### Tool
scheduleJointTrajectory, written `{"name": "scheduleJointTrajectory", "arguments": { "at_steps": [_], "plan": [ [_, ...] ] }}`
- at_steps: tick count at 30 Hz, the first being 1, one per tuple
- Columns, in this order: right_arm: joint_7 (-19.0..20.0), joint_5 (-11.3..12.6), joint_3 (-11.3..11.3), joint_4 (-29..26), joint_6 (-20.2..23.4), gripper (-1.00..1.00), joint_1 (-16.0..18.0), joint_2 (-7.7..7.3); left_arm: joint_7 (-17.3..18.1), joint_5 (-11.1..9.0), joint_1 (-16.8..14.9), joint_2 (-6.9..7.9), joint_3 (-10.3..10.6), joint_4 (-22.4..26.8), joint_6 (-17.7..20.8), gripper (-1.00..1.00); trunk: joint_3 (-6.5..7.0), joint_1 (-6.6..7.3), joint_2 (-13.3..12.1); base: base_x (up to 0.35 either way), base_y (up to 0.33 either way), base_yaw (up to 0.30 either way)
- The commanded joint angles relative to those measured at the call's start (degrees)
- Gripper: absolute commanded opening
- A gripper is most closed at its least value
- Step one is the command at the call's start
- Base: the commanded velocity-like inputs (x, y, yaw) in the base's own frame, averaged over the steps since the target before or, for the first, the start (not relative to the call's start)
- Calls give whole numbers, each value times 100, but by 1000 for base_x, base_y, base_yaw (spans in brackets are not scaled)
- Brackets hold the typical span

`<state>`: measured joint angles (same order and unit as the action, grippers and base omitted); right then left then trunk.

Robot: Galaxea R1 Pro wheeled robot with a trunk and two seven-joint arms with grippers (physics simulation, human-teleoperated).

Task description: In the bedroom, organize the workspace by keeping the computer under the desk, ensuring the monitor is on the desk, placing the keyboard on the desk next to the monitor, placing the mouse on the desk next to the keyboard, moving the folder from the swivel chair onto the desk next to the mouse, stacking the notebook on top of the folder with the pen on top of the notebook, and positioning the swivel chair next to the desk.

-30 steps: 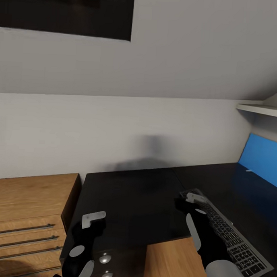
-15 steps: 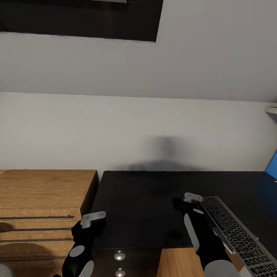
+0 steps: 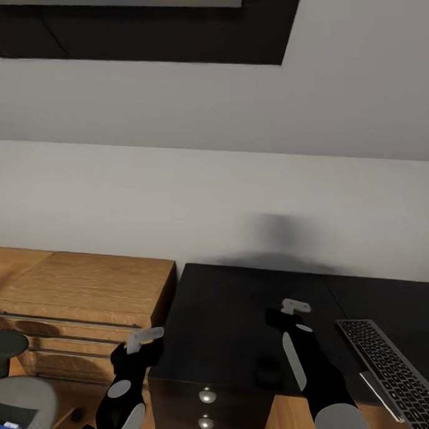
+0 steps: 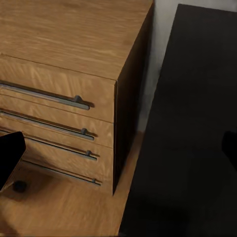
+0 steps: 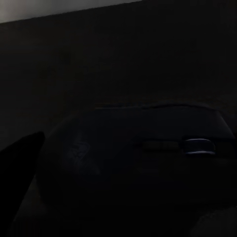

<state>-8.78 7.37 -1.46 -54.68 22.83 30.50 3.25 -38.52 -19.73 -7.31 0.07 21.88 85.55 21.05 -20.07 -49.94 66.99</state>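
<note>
While our right tool (image 3: 284,315) hovers over the counter (image 3: 235,315) gripping the mouse (image 5: 138,158), the keyboard (image 3: 392,372) sits at 3 o'clock; left tool's (image 3: 140,345) opening, can't tell.

1. The keyboard (image 3: 392,368) runs off the head view's right edge.
2. The swivel chair (image 3: 13,393) is cut by the lower left corner.
3. The mouse (image 5: 143,153) is dim and barely readable against the dark worktop (image 5: 118,59).
</note>
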Motion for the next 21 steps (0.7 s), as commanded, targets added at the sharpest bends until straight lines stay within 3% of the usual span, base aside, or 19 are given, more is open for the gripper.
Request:
{"name": "scheduleJointTrajectory", "arguments": {
  "at_steps": [1, 8, 13, 15, 21],
  "plan": [
    [-34, 60, 3, -11, 22, -100, -1, 12, -42, -31, -7, 1, 10, 5, 22, 100, -7, 0, 5, 0, 0, 276],
    [-35, 51, 29, 10, 11, -100, -9, 164, -42, -26, -7, 1, 9, 5, 22, 100, -7, 0, 5, 0, 0, 278],
    [-29, 50, 53, 44, 11, -100, -15, 177, -42, -23, -7, 4, 3, 5, 22, 100, -7, 0, 5, 0, 0, 278],
    [-29, 52, 263, 102, 4, -100, -18, 191, -42, -22, -7, 9, 1, 5, 22, 100, -7, 0, 5, 0, 0, 278],
    [-19, 52, 401, 186, 3, -100, -18, 193, -42, -22, -7, 10, 0, 8, 22, 100, -7, 0, 5, 0, 0, 278]
  ]
}}
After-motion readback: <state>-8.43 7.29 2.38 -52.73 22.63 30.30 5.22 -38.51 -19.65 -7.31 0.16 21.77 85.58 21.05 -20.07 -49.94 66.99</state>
